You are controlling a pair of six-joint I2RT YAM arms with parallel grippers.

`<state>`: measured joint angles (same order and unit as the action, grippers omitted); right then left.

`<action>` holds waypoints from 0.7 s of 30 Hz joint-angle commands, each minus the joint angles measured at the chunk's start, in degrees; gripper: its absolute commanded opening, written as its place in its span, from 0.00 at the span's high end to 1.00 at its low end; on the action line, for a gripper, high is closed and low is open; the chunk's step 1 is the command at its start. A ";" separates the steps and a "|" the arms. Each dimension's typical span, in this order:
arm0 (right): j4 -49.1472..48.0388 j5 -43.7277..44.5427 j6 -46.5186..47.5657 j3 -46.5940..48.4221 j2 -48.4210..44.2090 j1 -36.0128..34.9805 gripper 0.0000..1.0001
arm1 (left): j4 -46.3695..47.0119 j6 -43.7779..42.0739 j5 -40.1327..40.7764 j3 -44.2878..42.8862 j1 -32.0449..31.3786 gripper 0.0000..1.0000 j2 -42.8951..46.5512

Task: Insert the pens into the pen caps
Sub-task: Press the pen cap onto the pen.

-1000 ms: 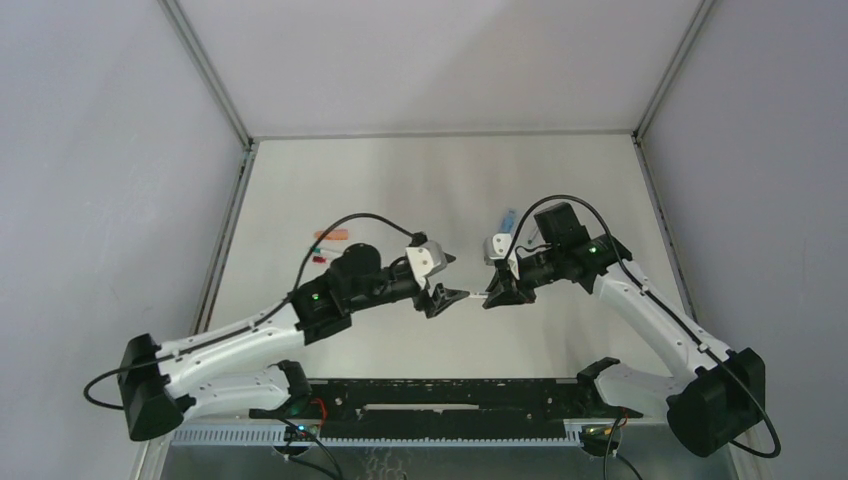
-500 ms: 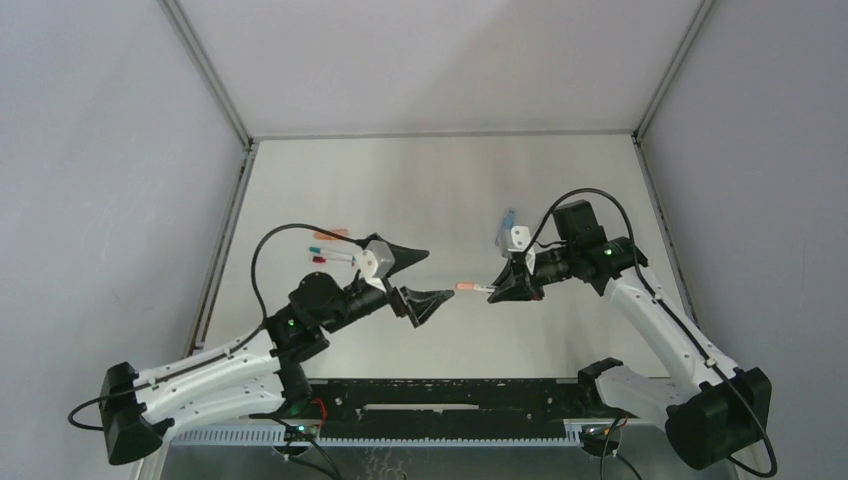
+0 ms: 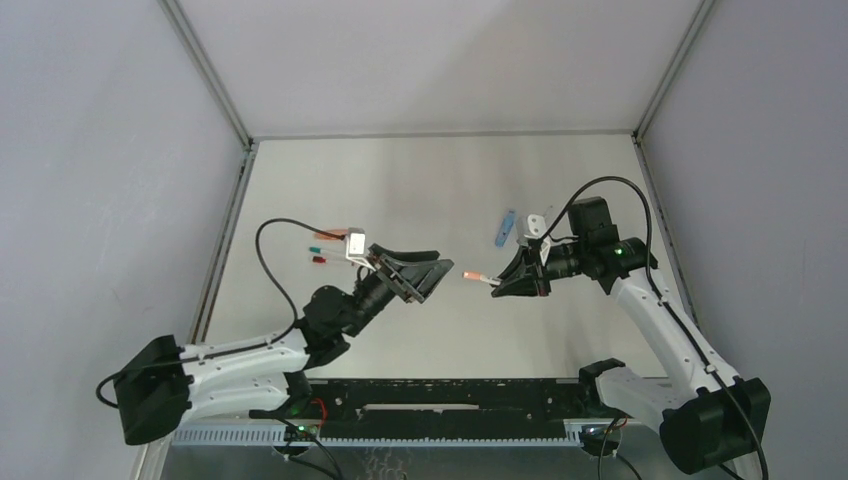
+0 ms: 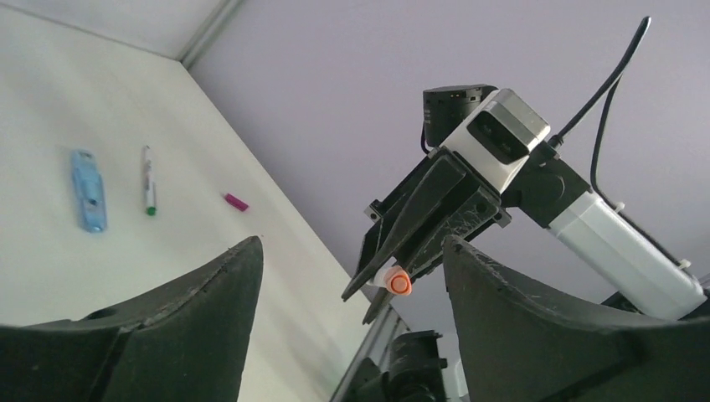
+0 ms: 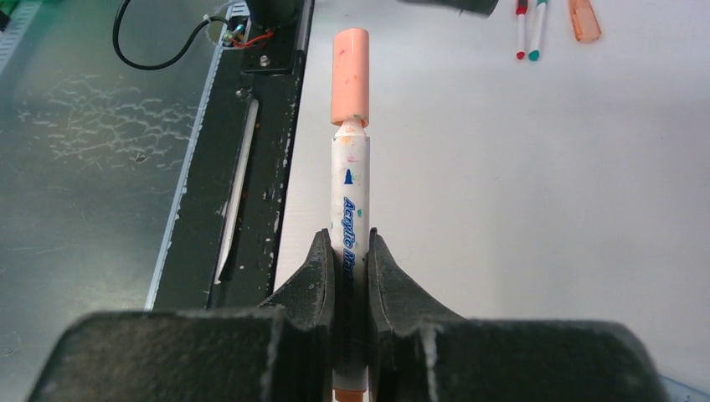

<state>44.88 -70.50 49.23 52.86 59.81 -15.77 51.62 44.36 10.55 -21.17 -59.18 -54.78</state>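
My right gripper is shut on a white pen whose tip carries a salmon-orange cap. In the top view this gripper holds the capped pen level above the table, pointing left. My left gripper stands open and empty a short way left of the cap, not touching it. In its own view the left gripper frames the cap's end. Two loose pens and an orange highlighter lie at the left. A light blue highlighter lies behind the right gripper.
On the table in the left wrist view lie a green-tipped pen and a magenta cap near the light blue highlighter. A black rail runs along the table's near edge. Grey walls close in the sides.
My left gripper opened a little wider and drew back to the left, tilting up. The right arm rose a little with the capped pen in its grip.
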 commanded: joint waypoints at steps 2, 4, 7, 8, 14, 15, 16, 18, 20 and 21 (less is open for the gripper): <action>-3.69 -2.58 -4.13 -0.74 -0.31 1.24 1.00 | 9.29 7.17 2.98 -2.70 -1.95 0.21 -5.85; -4.34 -2.31 -4.78 -0.95 -0.32 1.27 1.00 | 9.40 7.50 4.19 -3.34 -2.60 0.25 -7.58; -5.37 -1.57 -5.90 -1.34 -0.27 1.27 1.00 | 10.83 8.24 4.66 -4.14 -3.34 0.31 -9.75; -5.54 -1.42 -6.11 -1.36 -0.11 1.21 1.00 | 11.29 8.62 4.66 -4.44 -3.46 0.32 -10.41; -6.52 0.01 -6.96 -1.57 0.04 0.67 1.00 | 12.56 9.54 5.41 -5.92 -4.10 0.37 -13.17; -6.87 0.35 -7.22 -1.68 0.04 0.59 1.00 | 12.85 9.86 5.44 -6.05 -4.18 0.39 -13.61; -7.03 0.63 -7.44 -1.71 0.04 0.52 1.00 | 13.23 9.99 5.37 -6.27 -4.26 0.39 -14.04; -7.33 1.16 -7.73 -1.80 0.13 0.33 1.00 | 13.53 10.40 5.05 -6.74 -4.34 0.43 -14.94; -7.56 1.47 -7.96 -1.86 0.13 0.14 1.00 | 13.64 10.75 4.61 -7.38 -4.43 0.44 -15.78; -7.65 1.62 -8.05 -1.88 0.09 0.13 1.00 | 13.68 10.95 4.47 -7.58 -4.53 0.45 -16.17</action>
<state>39.33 -69.30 42.74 51.27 59.90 -15.18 62.46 54.08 14.85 -25.17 -63.20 -69.71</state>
